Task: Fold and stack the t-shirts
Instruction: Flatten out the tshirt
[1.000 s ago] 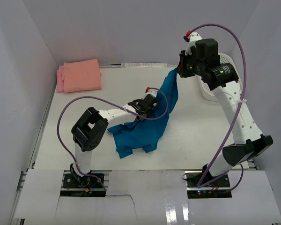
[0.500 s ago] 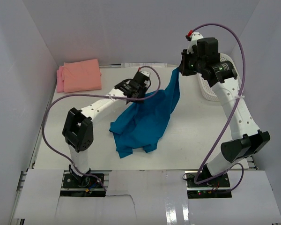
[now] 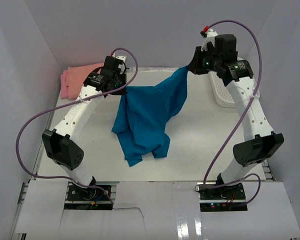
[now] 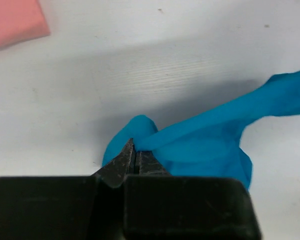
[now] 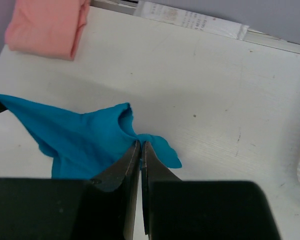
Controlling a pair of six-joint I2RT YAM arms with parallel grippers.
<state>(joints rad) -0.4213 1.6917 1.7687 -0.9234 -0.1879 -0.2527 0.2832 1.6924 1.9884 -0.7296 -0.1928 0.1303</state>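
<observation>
The teal-blue t-shirt (image 3: pixel 147 115) hangs stretched between both grippers above the table, its lower part draped down to the table. My left gripper (image 3: pixel 124 86) is shut on its left top edge, seen pinched in the left wrist view (image 4: pixel 136 147). My right gripper (image 3: pixel 190 69) is shut on its right top corner, seen in the right wrist view (image 5: pixel 140 144). The folded salmon-orange t-shirt (image 3: pixel 85 75) lies on the folded pink one (image 3: pixel 64 84) at the far left corner, partly hidden by the left arm. It also shows in the right wrist view (image 5: pixel 47 25).
A white mesh basket (image 3: pixel 225 95) stands at the far right, behind the right arm. A paper strip (image 5: pixel 190 19) lies along the back edge. Grey walls close in the table on three sides.
My left gripper has moved up and to the far left with the shirt's edge, spreading the shirt wide. My right gripper has stayed high at the far right, holding its corner.
</observation>
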